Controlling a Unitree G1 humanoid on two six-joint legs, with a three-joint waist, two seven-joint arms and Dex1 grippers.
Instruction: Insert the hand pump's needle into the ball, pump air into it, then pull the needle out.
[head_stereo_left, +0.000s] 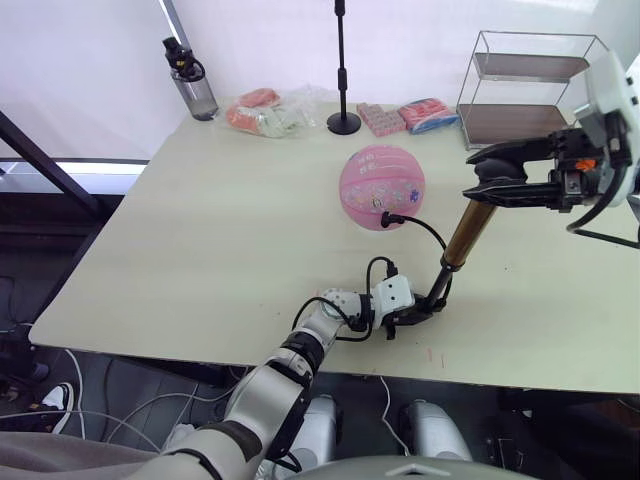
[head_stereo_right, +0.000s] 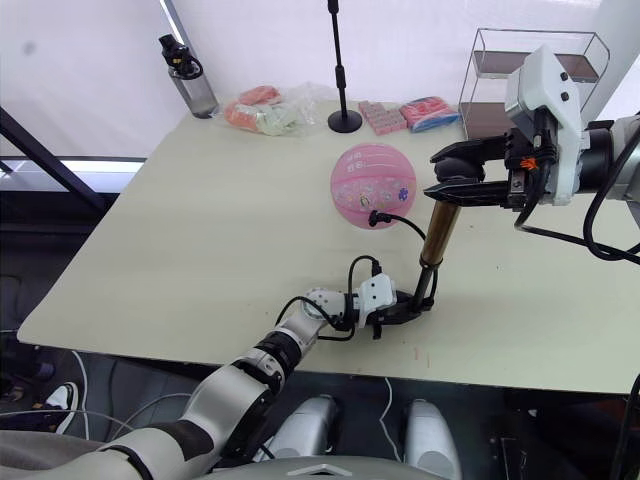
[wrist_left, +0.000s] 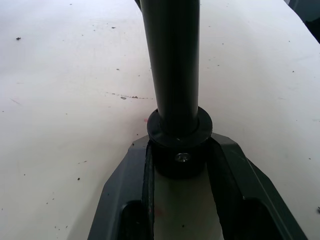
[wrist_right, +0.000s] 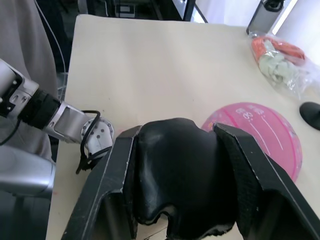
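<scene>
The pink ball (head_stereo_left: 382, 187) with small printed pictures rests on the table, past its middle. The hand pump (head_stereo_left: 467, 234) stands tilted to the ball's right, its gold barrel leaning away from me. Its black hose (head_stereo_left: 428, 228) loops to a black fitting pressed against the ball's near side; the needle is hidden there. My left gripper (head_stereo_left: 410, 316) is shut on the pump's black bottom cap (wrist_left: 179, 150) near the table's front edge. My right gripper (head_stereo_left: 482, 176) is shut on the black handle (wrist_right: 175, 175) at the pump's top.
Along the far edge stand a water bottle (head_stereo_left: 190, 82), a clear bag of packets (head_stereo_left: 270, 112), a black stand pole (head_stereo_left: 342, 62), pink packets (head_stereo_left: 382, 118) and a wire shelf (head_stereo_left: 528, 88). The table's front edge (head_stereo_left: 300, 360) is just below my left gripper.
</scene>
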